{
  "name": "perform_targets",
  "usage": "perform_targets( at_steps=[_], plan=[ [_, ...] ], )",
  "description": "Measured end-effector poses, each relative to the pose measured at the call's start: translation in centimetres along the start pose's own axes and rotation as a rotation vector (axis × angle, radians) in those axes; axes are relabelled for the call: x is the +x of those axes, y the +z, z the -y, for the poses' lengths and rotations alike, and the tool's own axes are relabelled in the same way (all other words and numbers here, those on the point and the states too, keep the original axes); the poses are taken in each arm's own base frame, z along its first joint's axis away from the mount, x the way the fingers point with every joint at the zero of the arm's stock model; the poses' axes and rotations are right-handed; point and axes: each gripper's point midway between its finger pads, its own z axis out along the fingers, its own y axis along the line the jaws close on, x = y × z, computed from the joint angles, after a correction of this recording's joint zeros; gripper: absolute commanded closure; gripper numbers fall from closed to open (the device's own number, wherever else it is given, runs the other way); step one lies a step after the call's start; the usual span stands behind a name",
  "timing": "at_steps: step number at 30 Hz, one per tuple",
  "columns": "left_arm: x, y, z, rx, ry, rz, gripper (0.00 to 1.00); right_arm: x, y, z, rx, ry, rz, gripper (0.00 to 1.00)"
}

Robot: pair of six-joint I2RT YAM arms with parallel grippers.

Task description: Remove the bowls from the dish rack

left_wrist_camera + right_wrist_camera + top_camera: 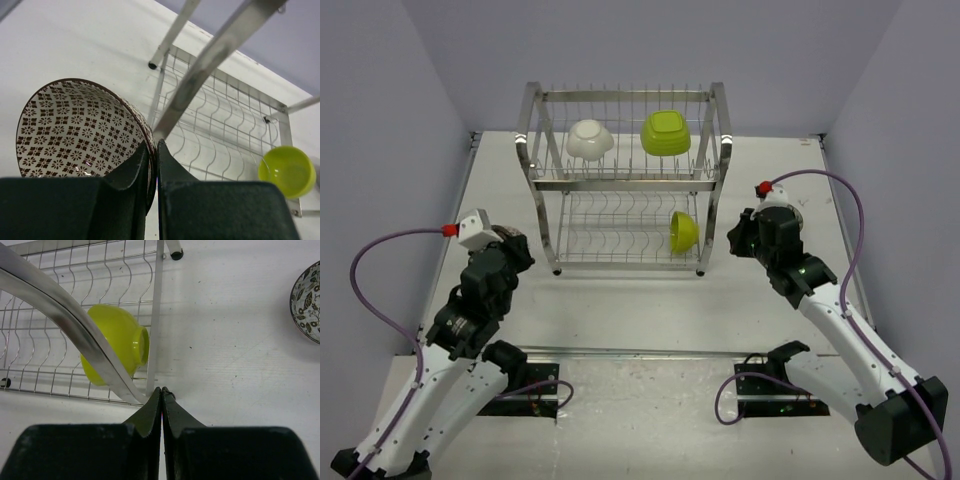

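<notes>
Item 1. Dish rack [620, 180]: two-tier chrome wire frame, upper centre of the overhead view, standing on the white table [620, 310].

Item 2. White bowl [590, 139]: upper tier, left of centre, tipped among the dividers.

Item 3. Squarish lime bowl [665, 132]: upper tier, to the right of the white one and apart from it.

Item 4. Round lime bowl [684, 231]: lower tier, right end, on its side.

Item 5. Brown-patterned bowl [80, 130]: lower left of the left wrist view, outside the rack and beside its left post.

Item 6. Left gripper [152, 145]: clenched on the rim of that bowl, with the wall pinched between its fingers.

Item 7. Leaf-patterned bowl [307, 302]: right edge of the right wrist view, on the table, well apart from the rack.

Item 8. Right gripper [162, 390]: fingers pressed together, grasping nothing, near the rack's lower right corner.
</notes>
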Motion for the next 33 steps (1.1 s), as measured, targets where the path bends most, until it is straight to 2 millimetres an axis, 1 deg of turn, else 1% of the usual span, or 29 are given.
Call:
perform_targets(
  at_steps=[2, 4, 5, 7, 10, 12, 14, 17, 19, 24, 28, 30, 33],
  plan=[
    [-0.8, 0.4, -0.3, -0.051, 0.003, 0.014, 1.0, 0.0, 0.0, -0.1, -0.005, -0.001, -0.002, 1.0],
    [-0.9, 1.0, -0.8, -0.116, 0.017, 0.007, 1.0, 0.1, 0.0, -0.1, -0.006, -0.001, -0.003, 1.0],
    [-0.7, 1.6, -1.1, -0.163, 0.034, -0.006, 1.0, 0.0, 0.0, -0.1, -0.006, -0.001, -0.002, 1.0],
    [0.5, 2.9, -1.7, -0.238, 0.072, -0.051, 1.0, 0.1, 0.0, -0.1, -0.006, -0.001, -0.003, 1.0],
    [2.9, 4.9, -2.9, -0.331, 0.122, -0.136, 1.0, 0.0, -0.1, -0.1, -0.007, -0.001, -0.001, 1.0],
    [4.0, 6.0, -4.5, -0.377, 0.119, -0.19, 1.0, -0.1, -0.3, -0.2, -0.01, 0.0, 0.006, 1.0],
    [3.9, 7.0, -7.0, -0.443, 0.079, -0.203, 1.0, -0.4, -0.6, -0.2, -0.015, 0.002, 0.019, 1.0],
    [3.3, 7.6, -10.2, -0.525, 0.047, -0.208, 1.0, -0.9, -1.2, -0.4, -0.025, 0.005, 0.041, 1.0],
    [3.2, 8.0, -11.4, -0.547, 0.041, -0.217, 1.0, -1.2, -1.5, -0.4, -0.031, 0.007, 0.053, 1.0],
    [3.7, 9.6, -13.5, -0.577, 0.023, -0.288, 1.0, -1.2, -1.6, -0.5, -0.034, 0.008, 0.055, 1.0],
    [4.0, 11.4, -15.0, -0.611, 0.02, -0.342, 1.0, -1.2, -1.9, -0.6, -0.041, 0.008, 0.058, 1.0],
    [4.4, 12.1, -15.8, -0.623, 0.022, -0.367, 1.0, -1.3, -2.1, -0.6, -0.044, 0.009, 0.063, 1.0],
    [5.4, 12.7, -16.9, -0.647, 0.017, -0.403, 1.0, -1.4, -2.2, -0.6, -0.047, 0.009, 0.065, 1.0]
  ],
)
